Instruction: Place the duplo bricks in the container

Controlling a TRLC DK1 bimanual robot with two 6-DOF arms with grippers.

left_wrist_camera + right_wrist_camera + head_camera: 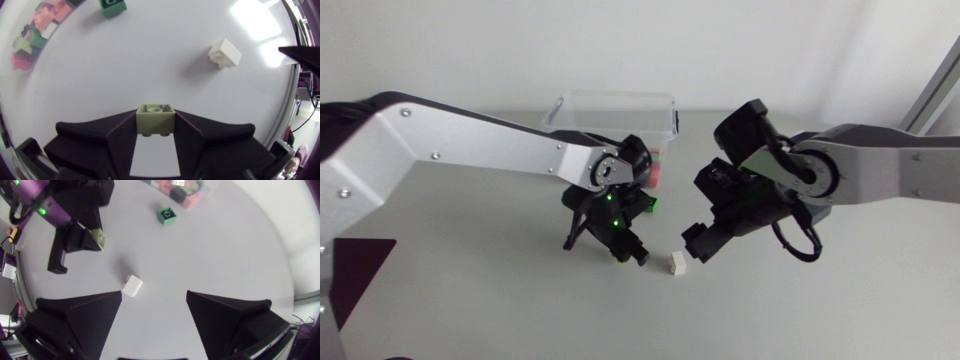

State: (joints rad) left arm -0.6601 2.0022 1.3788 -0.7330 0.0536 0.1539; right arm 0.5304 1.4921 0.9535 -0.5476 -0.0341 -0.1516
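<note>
One small pale-green plastic duplo brick [155, 116] sits pinched in left gripper [155, 128] | likely light, rigid, slick: hold flat sides | right gripper [154, 297] spread, small white plastic brick [132, 286] just left.

On table: white brick [132, 286], green brick [166, 214]; olive brick [155, 119] in left tool [155, 131].
</note>
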